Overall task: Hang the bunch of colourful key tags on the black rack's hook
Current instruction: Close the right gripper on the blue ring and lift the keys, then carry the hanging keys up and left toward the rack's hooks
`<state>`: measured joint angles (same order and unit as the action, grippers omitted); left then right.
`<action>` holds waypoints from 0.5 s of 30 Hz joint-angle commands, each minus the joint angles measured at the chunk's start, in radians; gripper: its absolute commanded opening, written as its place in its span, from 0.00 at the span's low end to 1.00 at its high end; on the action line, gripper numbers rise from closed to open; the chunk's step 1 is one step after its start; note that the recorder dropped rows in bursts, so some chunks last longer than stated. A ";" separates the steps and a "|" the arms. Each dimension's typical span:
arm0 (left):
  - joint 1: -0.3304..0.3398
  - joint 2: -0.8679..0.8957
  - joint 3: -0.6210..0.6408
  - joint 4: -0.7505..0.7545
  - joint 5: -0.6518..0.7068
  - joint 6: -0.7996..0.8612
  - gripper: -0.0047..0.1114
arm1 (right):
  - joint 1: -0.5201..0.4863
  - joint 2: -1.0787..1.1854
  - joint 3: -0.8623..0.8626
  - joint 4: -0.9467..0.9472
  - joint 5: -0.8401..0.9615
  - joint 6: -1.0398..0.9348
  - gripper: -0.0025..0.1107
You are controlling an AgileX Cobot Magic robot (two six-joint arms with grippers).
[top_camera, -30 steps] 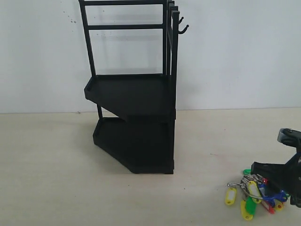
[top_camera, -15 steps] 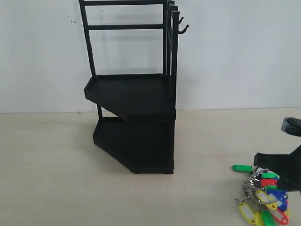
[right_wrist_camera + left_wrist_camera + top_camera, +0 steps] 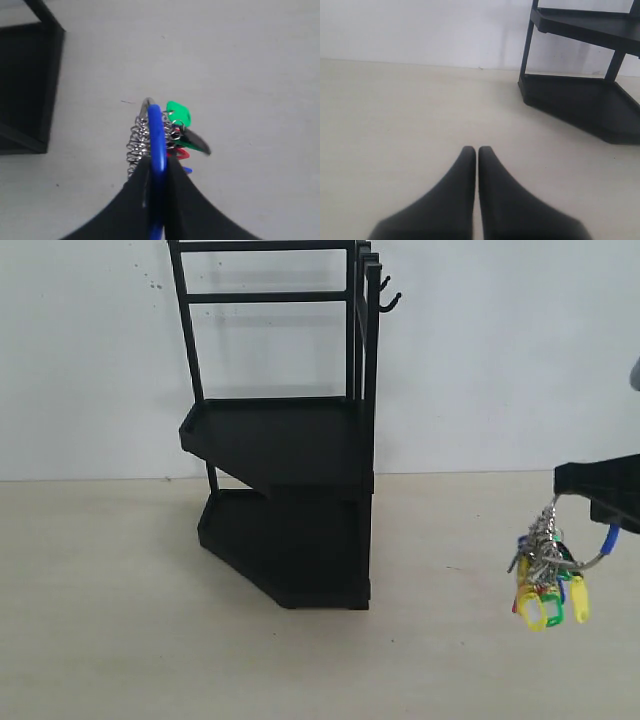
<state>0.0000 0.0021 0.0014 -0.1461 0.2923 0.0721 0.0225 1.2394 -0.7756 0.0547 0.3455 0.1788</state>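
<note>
The colourful key tag bunch (image 3: 545, 580) hangs clear of the table at the right edge of the exterior view, yellow and green tags lowest. My right gripper (image 3: 600, 502) is shut on its blue loop (image 3: 156, 135), with silver rings and green and red tags (image 3: 177, 117) dangling beyond the fingertips (image 3: 139, 172). The black rack (image 3: 285, 440) stands in the middle, its small hooks (image 3: 388, 298) at the top right of the frame. My left gripper (image 3: 478, 150) is shut on nothing, well above the table, with the rack's lower tray (image 3: 580, 102) some way beyond it.
A white wall rises behind the rack. The pale table (image 3: 110, 620) stretches left and in front of the rack. The rack's base corner (image 3: 30, 85) shows in the right wrist view, off to one side of the bunch.
My right gripper has risen, lifting the key tag bunch off the table; the tags now hang free below it instead of lying spread out.
</note>
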 commanded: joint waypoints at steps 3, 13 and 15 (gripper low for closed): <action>-0.001 -0.002 -0.001 0.005 -0.008 0.003 0.08 | 0.078 -0.082 -0.028 0.023 0.053 -0.190 0.02; -0.001 -0.002 -0.001 0.005 -0.008 0.003 0.08 | 0.146 -0.090 -0.063 0.037 0.137 -0.319 0.02; -0.001 -0.002 -0.001 0.005 -0.008 0.003 0.08 | 0.127 -0.090 -0.065 -0.004 0.094 -0.075 0.02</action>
<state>0.0000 0.0021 0.0014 -0.1461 0.2923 0.0721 0.1487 1.1626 -0.8263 0.0765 0.4808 0.0749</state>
